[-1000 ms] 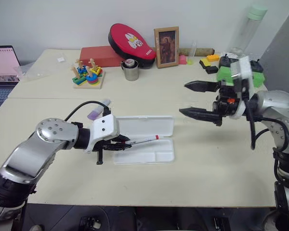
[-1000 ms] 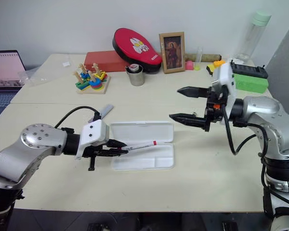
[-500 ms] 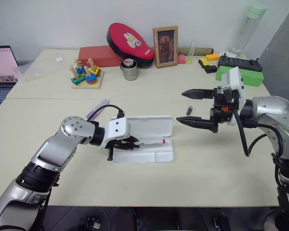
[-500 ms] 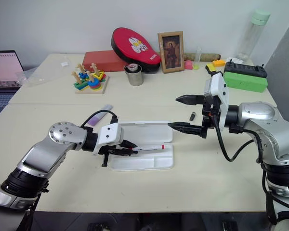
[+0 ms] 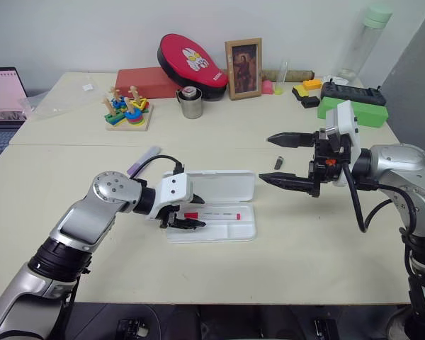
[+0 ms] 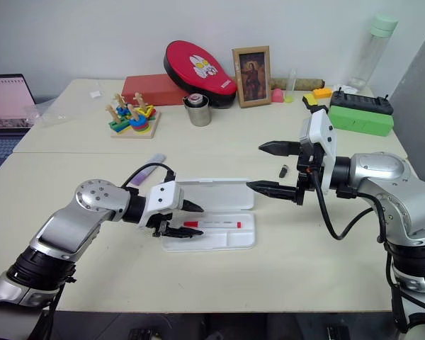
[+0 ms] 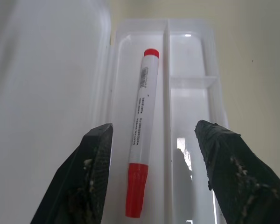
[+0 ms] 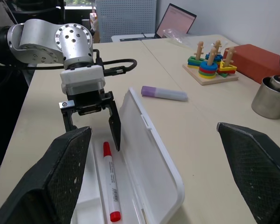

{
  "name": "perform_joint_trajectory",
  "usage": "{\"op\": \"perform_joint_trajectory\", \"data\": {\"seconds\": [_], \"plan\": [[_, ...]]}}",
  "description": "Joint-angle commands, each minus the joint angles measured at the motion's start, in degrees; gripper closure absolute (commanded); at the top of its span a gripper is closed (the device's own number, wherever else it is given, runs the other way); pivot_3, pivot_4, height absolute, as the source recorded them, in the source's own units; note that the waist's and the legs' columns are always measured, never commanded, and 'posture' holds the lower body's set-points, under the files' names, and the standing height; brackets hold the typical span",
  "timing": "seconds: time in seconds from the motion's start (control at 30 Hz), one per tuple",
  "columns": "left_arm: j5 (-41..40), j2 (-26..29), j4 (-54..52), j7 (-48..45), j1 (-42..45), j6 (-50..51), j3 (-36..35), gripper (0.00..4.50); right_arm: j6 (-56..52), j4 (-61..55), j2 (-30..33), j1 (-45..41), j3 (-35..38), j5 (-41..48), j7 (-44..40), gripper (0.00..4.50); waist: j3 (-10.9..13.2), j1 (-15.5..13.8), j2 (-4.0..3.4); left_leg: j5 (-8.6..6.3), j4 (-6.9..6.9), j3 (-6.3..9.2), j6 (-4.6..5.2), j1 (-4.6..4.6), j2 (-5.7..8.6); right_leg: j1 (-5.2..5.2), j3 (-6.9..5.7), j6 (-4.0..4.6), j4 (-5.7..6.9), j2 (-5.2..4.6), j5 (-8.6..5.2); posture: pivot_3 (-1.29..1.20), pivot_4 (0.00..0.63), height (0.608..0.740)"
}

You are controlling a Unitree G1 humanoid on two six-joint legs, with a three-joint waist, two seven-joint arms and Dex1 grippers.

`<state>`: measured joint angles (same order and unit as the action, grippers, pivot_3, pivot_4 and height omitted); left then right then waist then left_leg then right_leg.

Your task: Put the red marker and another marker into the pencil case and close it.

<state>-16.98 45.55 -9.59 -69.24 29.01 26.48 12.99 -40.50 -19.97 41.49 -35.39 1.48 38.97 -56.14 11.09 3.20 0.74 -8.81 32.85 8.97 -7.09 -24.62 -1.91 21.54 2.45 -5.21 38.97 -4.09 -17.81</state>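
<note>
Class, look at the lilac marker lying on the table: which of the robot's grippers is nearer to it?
The left. The left gripper is over the open pencil case, just beside the lilac marker. The right gripper hovers past the case's far end, much farther away.

Red marker [image 7: 142, 133] flat in open pencil case [image 5: 246, 231] (white); lilac marker [image 5: 144, 160] outside, beside lid

Left gripper [image 5: 185, 216] is hanging spread over the pencil case [image 5: 246, 228] tray, blocking its near end. Raised lid [image 5: 219, 185] is walling off the tray's far side. Lilac marker [image 5: 144, 160] is lying unobstructed on bare tabletop [image 5: 71, 163].
</note>
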Motion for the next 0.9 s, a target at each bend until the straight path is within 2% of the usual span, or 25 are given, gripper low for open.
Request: {"op": "perform_joint_trajectory", "data": {"seconds": [0.03, 0.13, 0.23, 0.3, 0.37, 0.43, 0.7, 0.9], "plan": [[-13.33, -4.03, -7.32, 8.92, 5.04, 12.34, -14.04, 0.6, 0.2, -1.36, -2.02, -2.12, 4.38, 4.3, 1.59, 0.0, 0.01, 0.0, 0.03, 0.0, 0.03, 0.04, 0.0, -0.03, 0.0, -0.01, -0.04, 0.0, 0.01, 0.0, 0.0, 0.0, 0.15, 0.74], [-18.17, -5.97, -8.05, 18.99, 8.42, 19.39, -24.13, 0.08, 0.33, -0.5, -4.4, -4.26, 5.61, 6.17, 3.46, 0.0, 0.01, 0.19, 0.03, 0.01, 0.08, 0.11, 0.0, -0.03, 0.0, -0.05, -0.1, -0.02, 0.02, 0.0, -0.01, 0.0, 0.15, 0.74], [-20.71, -5.71, -7.9, 26.65, 11.39, 23.92, -31.58, 0.02, 0.53, 0.69, -6.37, -6.55, 5.27, 6.46, 4.69, 0.0, 0.01, 0.69, 0.03, 0.01, 0.07, 0.09, 0.0, 0.07, 0.0, -0.09, -0.08, -0.02, 0.04, 0.0, -0.01, 0.0, 0.15, 0.74], [-17.88, -2.45, -5.99, 28.95, 10.44, 23.57, -34.0, 0.02, 1.22, 2.45, -8.12, -8.43, 3.62, 5.11, 5.21, 0.0, 0.01, 1.01, 0.03, 0.01, 0.07, 0.09, 0.0, 0.1, 0.0, -0.12, -0.07, -0.02, 0.04, 0.01, -0.01, 0.0, 0.15, 0.74], [-12.45, 0.86, -1.69, 30.62, 7.32, 20.46, -33.08, 0.02, 2.52, 4.84, -10.34, -10.28, 1.15, 2.75, 5.53, 0.0, 0.01, 1.14, 0.03, 0.01, 0.06, 0.09, 0.0, 0.11, 0.0, -0.11, -0.07, -0.01, 0.04, 0.01, 0.0, 0.0, 0.15, 0.74], [-10.05, 1.48, 2.45, 31.79, 5.45, 18.2, -32.34, 0.02, 3.9, 6.25, -11.77, -11.42, -1.11, 0.6, 5.46, 0.0, -0.02, 1.49, -0.03, 0.01, 0.02, 0.07, -0.01, 0.2, 0.0, -0.16, -0.04, 0.0, 0.04, 0.01, 0.01, 0.0, 0.15, 0.74], [-1.9, 0.76, 17.62, 31.24, 1.51, 6.88, -26.29, 0.02, 5.97, 7.85, -14.16, -12.74, -4.02, -2.4, 4.58, 0.0, -0.02, 0.67, 0.0, 0.01, -0.02, 0.05, -0.01, 0.14, 0.0, -0.11, -0.04, 0.01, 0.02, 0.0, 0.01, 0.0, 0.15, 0.74], [3.44, -0.52, 31.67, 29.53, 4.42, 0.64, -21.07, 0.02, 5.45, 6.39, -14.51, -12.15, -3.82, -2.17, 5.32, 0.0, -0.02, 0.17, 0.0, 0.02, -0.04, 0.05, -0.01, 0.15, 0.0, -0.09, -0.05, 0.01, 0.06, 0.01, 0.02, 0.0, 0.15, 0.74]]}}
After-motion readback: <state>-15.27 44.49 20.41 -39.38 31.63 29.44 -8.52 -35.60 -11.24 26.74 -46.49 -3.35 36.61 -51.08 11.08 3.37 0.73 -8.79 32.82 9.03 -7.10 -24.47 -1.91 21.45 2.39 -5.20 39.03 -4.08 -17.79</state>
